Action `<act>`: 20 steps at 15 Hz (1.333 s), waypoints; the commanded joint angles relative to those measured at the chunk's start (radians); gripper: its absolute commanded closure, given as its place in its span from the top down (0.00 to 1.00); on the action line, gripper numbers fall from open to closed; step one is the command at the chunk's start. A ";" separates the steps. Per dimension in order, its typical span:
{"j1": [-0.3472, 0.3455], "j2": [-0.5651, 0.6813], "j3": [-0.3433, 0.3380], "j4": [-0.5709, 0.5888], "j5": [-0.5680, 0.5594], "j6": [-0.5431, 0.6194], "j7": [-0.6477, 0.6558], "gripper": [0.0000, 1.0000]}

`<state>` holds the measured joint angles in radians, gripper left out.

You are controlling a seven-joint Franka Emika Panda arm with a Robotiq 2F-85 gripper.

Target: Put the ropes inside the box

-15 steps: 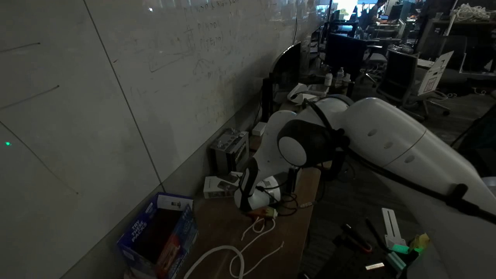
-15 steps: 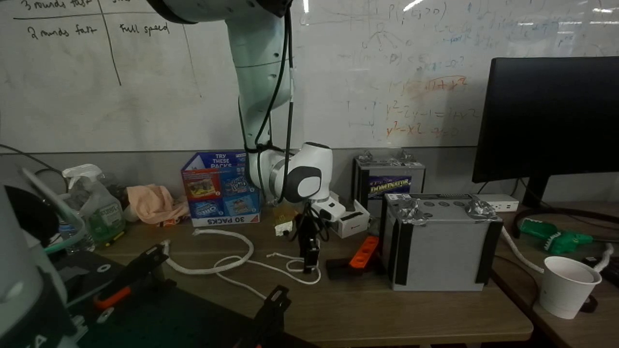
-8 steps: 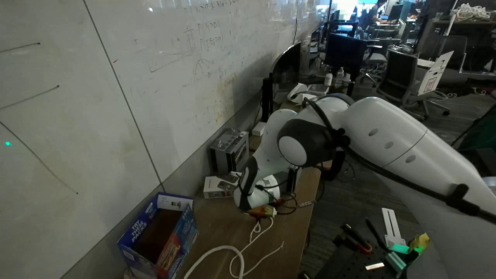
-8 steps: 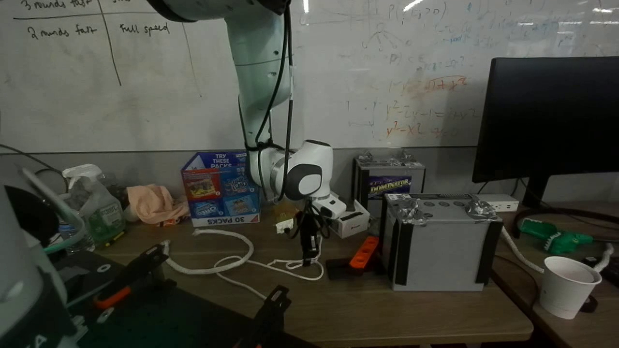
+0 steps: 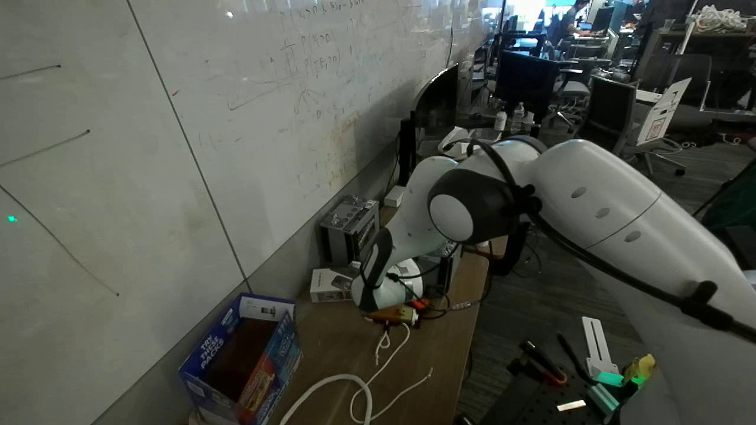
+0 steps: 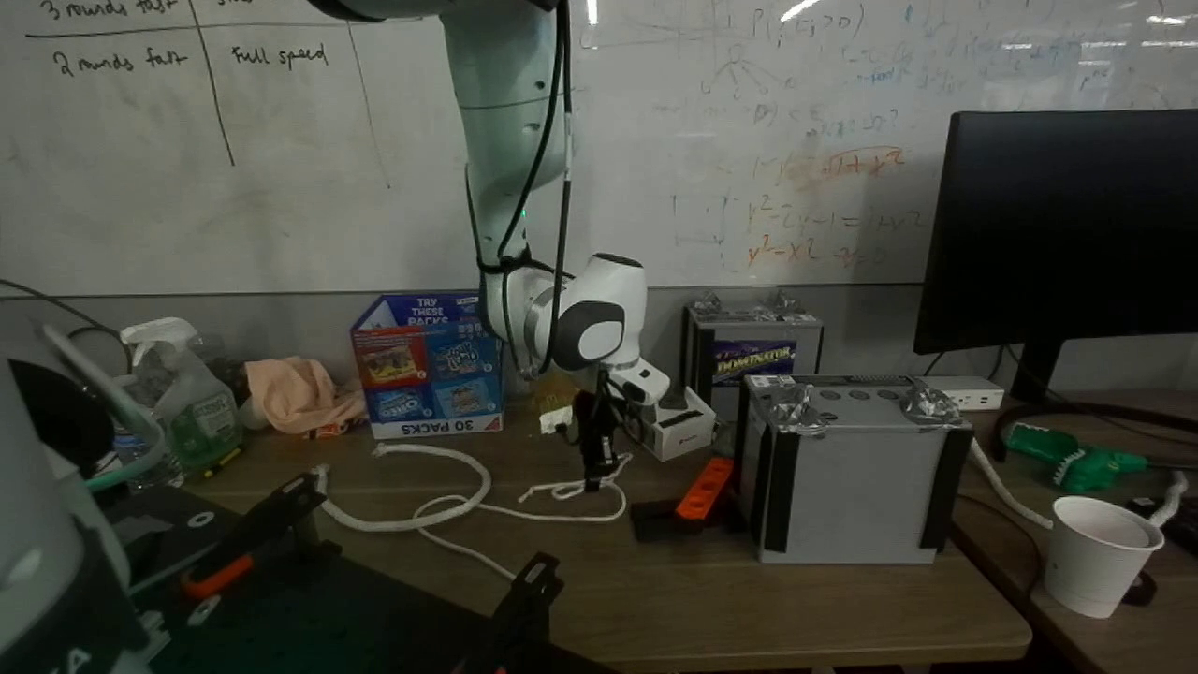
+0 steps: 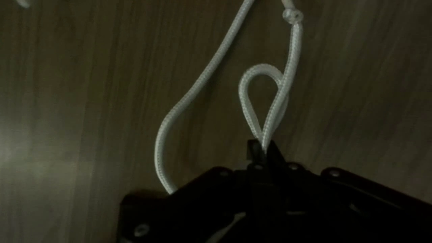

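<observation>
Looks like the pick-up step: hand (image 7: 265,145) pinches thin white rope (image 7: 203,78) by a small loop, rest lying on tabletop (image 6: 749,608) near blue box (image 6: 430,373). Thicker rope (image 6: 393,526) also outside, nearer box. Next likely: lift high, carry over box, release.

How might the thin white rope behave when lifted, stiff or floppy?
Probably floppy: the thin white rope curls into a loop at the gripper. It may trail, since a long stretch lies loose on the table. It could drag the thick rope it crosses.
</observation>
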<state>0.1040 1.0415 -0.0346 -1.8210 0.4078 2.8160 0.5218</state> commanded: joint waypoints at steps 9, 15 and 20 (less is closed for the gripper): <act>0.017 -0.552 0.126 -0.245 -0.060 -0.115 -0.175 0.05; 0.094 -0.765 0.177 -0.199 -0.087 -0.315 -0.120 0.05; 0.176 -0.810 0.214 -0.015 -0.162 -0.453 -0.002 0.05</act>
<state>0.2432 0.2418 0.1675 -1.9428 0.2981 2.4337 0.4457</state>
